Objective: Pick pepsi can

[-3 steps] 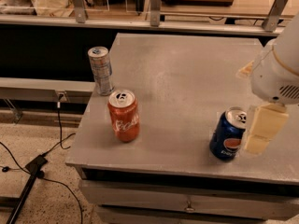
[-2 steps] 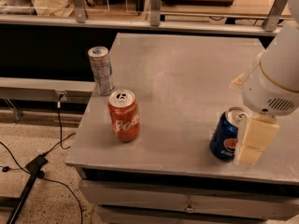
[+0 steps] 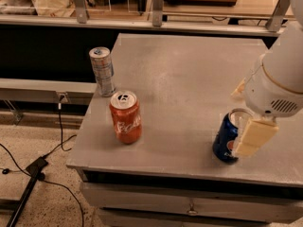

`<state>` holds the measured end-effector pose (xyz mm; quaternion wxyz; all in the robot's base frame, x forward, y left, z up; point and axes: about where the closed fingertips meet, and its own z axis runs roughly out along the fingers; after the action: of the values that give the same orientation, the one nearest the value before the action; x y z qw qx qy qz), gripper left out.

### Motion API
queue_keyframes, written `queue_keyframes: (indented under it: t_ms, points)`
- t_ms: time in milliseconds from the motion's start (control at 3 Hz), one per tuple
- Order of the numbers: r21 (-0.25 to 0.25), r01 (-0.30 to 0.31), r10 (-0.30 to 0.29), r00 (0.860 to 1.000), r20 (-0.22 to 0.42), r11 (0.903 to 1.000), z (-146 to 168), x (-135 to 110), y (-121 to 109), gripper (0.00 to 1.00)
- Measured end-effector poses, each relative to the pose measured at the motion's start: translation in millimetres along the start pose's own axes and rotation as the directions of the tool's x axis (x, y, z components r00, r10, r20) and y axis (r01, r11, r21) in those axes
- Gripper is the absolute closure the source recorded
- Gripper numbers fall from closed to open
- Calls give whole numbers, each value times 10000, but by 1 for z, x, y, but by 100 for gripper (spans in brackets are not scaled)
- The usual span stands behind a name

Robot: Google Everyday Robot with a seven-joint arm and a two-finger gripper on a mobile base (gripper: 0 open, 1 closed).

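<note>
The pepsi can [image 3: 225,139] stands upright on the table [image 3: 189,74], the orange-red can [image 3: 126,117] well to its left, and the gripper [image 3: 246,138] sits low against its right side, apparently placed to clasp its body, though whether it is spread or clamped I cannot tell.

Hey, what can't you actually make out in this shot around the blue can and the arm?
1. The pepsi can: right side and most of its logo, camera view, covered by the gripper at the table's front right.
2. The gripper: whether it grips the can, camera view; the arm's white body blocks it.
3. The arm: upper part cut off by the right edge.
4. The silver can: label print too small to read.
</note>
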<state>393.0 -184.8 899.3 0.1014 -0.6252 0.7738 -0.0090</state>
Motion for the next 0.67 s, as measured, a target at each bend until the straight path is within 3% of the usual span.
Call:
queue_keyframes:
  t_ms: [667]
  points:
    - [140,186,-187,9998,30,9997,-4,-1,0,72]
